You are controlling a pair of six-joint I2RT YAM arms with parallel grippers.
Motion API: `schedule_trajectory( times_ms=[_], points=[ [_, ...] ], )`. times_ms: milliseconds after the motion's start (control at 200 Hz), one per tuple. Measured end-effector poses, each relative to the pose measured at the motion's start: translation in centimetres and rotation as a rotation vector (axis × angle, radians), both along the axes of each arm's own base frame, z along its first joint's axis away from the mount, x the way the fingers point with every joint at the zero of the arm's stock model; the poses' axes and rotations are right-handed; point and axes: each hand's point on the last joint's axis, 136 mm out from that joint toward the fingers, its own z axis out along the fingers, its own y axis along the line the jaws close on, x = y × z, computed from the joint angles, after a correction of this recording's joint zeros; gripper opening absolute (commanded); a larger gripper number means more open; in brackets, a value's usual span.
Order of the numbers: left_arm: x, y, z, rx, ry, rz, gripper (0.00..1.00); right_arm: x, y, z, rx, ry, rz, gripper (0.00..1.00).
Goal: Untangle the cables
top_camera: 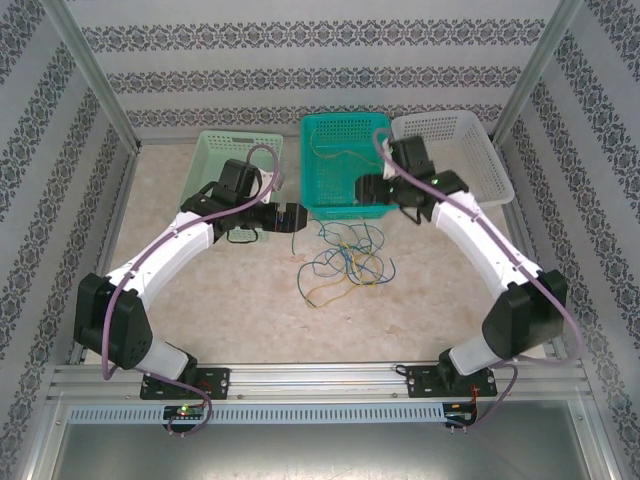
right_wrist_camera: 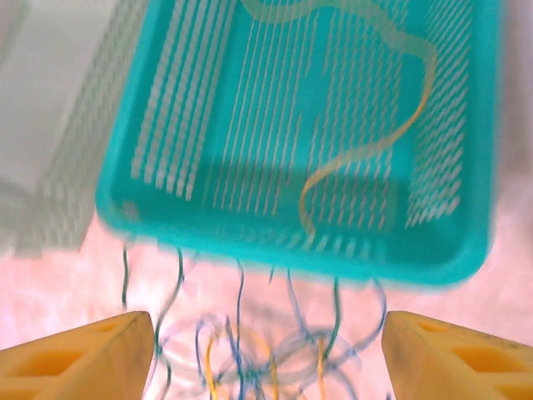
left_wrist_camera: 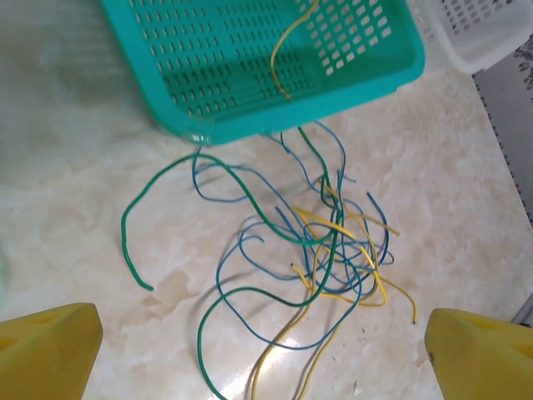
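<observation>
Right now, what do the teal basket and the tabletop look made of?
Teal basket: likely moulded plastic, slightly glossy, with regular slotted holes. Tabletop: marble or marble-print laminate, cream veining with soft sheen; cannot tell which.

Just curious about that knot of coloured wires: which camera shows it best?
The left wrist view: the knot of wires lies close and sharp, each colour distinct. The top external view shows it small, before the teal basket. The right wrist view shows it blurred, at the bottom edge.

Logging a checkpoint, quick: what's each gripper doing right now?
Left gripper: open, holding nothing.
Right gripper: closing, holding nothing.
</observation>
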Motion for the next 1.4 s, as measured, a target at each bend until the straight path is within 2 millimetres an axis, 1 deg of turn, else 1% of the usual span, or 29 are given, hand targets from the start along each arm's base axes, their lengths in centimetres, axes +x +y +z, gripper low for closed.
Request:
schedule_trajectory(
  times_ms=[35, 90, 145, 185, 250, 290, 330, 435, 584, 649, 819, 954, 994, 1059, 1119, 1239, 1314, 1399],
  points=[
    [-0.1, 0.0, -0.2, -0.001, 0.008, -0.001, 1.0, -1.8, 0.7, -1.6, -0.018, 0.04, 0.026, 0.62],
    [-0.2, -0.1, -0.4, -0.004, 0.014, -0.003, 1.0, -5.1, 2.1, -4.4, -0.05, 0.109, 0.076, 0.56],
    [-0.2, -0.1, -0.6, -0.006, 0.019, -0.003, 1.0, -8.0, 2.8, -6.7, -0.075, 0.167, 0.11, 0.5],
    [-0.1, -0.2, -0.7, -0.008, 0.021, -0.005, 1.0, -10.0, 3.1, -8.1, -0.09, 0.202, 0.13, 0.48],
    [0.0, -0.4, -1.0, -0.013, 0.03, -0.007, 1.0, -12.0, 3.1, -9.5, -0.101, 0.232, 0.13, 0.47],
    [0.1, -0.5, -1.2, -0.017, 0.036, -0.007, 1.0, -12.7, 3.0, -10.1, -0.103, 0.244, 0.122, 0.48],
    [0.2, -0.6, -1.4, -0.021, 0.042, -0.008, 1.0, -13.1, 2.9, -10.6, -0.102, 0.252, 0.113, 0.5],
    [0.3, -0.7, -1.7, -0.025, 0.053, -0.007, 1.0, -13.4, 3.3, -11.8, -0.107, 0.266, 0.103, 0.5],
    [0.4, -0.8, -1.6, -0.031, 0.048, -0.008, 1.0, -12.9, 4.0, -13.2, -0.117, 0.274, 0.088, 0.44],
    [0.4, -0.8, -1.6, -0.032, 0.046, -0.008, 1.0, -12.7, 4.0, -14.0, -0.13, 0.284, 0.081, 0.4],
    [0.4, -0.9, -1.5, -0.033, 0.045, -0.008, 0.99, -12.2, 3.6, -15.6, -0.18, 0.297, 0.065, 0.21],
    [0.4, -0.9, -1.5, -0.033, 0.045, -0.008, 1.0, -11.8, 3.1, -15.6, -0.21, 0.275, 0.053, 0.04],
    [0.4, -0.9, -1.5, -0.033, 0.044, -0.008, 1.0, -11.8, 3.0, -15.6, -0.218, 0.271, 0.054, 0.0],
    [0.4, -0.9, -1.5, -0.033, 0.044, -0.008, 1.0, -11.8, 2.9, -15.3, -0.219, 0.262, 0.06, 0.0],
    [0.4, -0.9, -1.5, -0.033, 0.044, -0.008, 1.0, -11.9, 2.9, -14.5, -0.209, 0.248, 0.07, 0.0],
    [0.5, -0.9, -1.4, -0.034, 0.042, -0.008, 1.0, -12.3, 3.2, -11.6, -0.133, 0.205, 0.107, 0.0],
    [0.4, -0.9, -1.4, -0.036, 0.043, -0.01, 1.0, -12.8, 3.4, -9.3, -0.03, 0.198, 0.133, 0.0],
    [0.4, -1.1, -1.2, -0.045, 0.043, -0.018, 1.0, -12.8, 3.1, -6.6, 0.09, 0.191, 0.138, 0.0]
  ],
)
